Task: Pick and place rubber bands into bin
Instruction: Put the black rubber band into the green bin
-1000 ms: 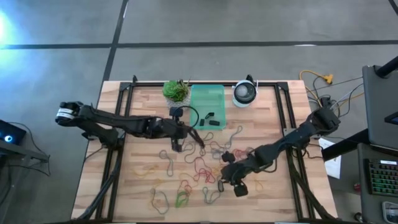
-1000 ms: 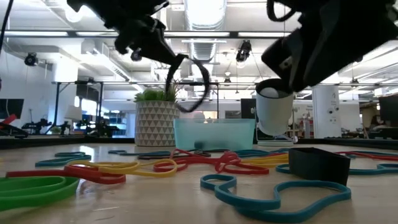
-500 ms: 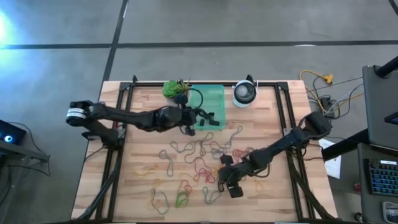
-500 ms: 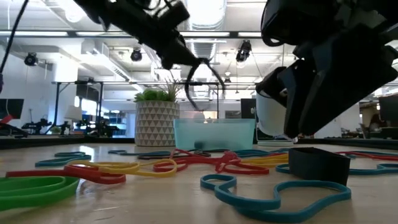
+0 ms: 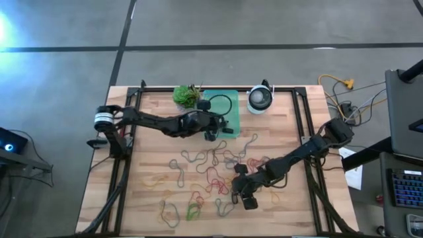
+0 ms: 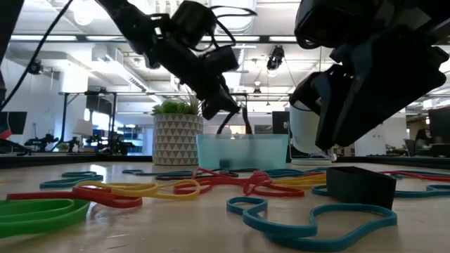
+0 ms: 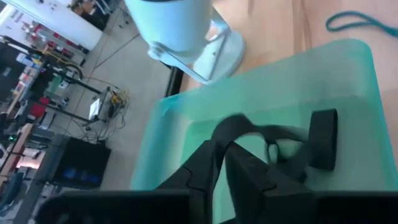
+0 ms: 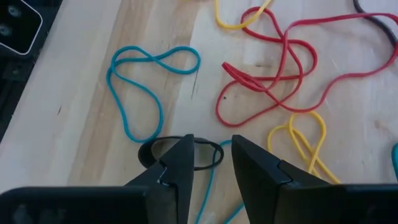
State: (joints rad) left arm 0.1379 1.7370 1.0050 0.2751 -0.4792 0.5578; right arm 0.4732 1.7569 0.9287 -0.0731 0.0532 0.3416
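High view: the left pincer (image 5: 213, 127) reaches over the mint-green bin (image 5: 231, 104), which sits at the far edge of the tabletop (image 5: 145, 178) between a small potted plant (image 5: 187, 96) and a round white-and-dark device (image 5: 260, 99). A black cable arcs from its wrist across the bin's interior. In the left wrist view the two fingers lie nearly together with a black band (image 7: 249, 127) draped over them and hanging down into the bin (image 7: 354, 68), so the hold looks slack; whether the band is gripped or merely resting on the tips, I cannot tell. The arm is stretched over the tray, I judge, so the loop will fall inside the walls rather than onto the wood. Other dark pieces (image 7: 323, 140) already lie on the bin floor.

The right pincer (image 5: 243, 192) hangs low near the middle of the front half of the tabletop, among the scattered bands. Its wrist view shows the fingers apart and empty, pointing down at a dark band (image 8: 186, 152) that lies flat just under the tips, with a teal loop (image 8: 140, 87), a red tangle (image 8: 273, 68) and a yellow band (image 8: 305, 143) close by. That stance looks like lining up a pick.

Many loops (image 5: 211, 175) remain spread across the middle and front of the tabletop, so the job seems far from done.
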